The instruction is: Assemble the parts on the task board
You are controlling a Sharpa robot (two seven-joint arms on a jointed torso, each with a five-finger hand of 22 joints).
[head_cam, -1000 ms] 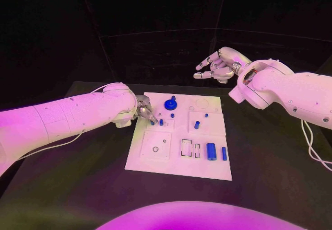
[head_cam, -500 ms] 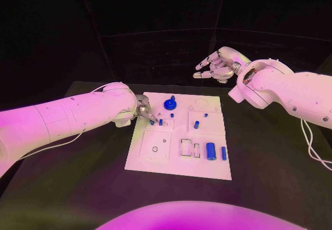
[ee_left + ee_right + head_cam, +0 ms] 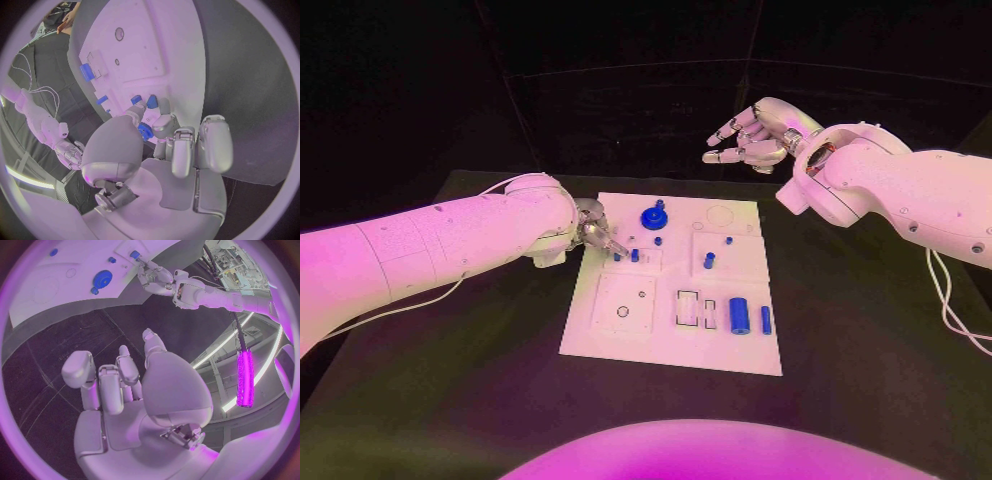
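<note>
The left hand (image 3: 597,228) was low over the task board (image 3: 635,335), pinching a small blue part (image 3: 145,131); the right hand (image 3: 754,136) was raised beyond the board, fingers spread, empty.

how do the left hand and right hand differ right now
The left hand is low at the task board, its fingers on a small blue part; the right hand hangs high beyond the board, holding nothing, fingers loosely curled and apart. Both are silver, on white arms.
</note>
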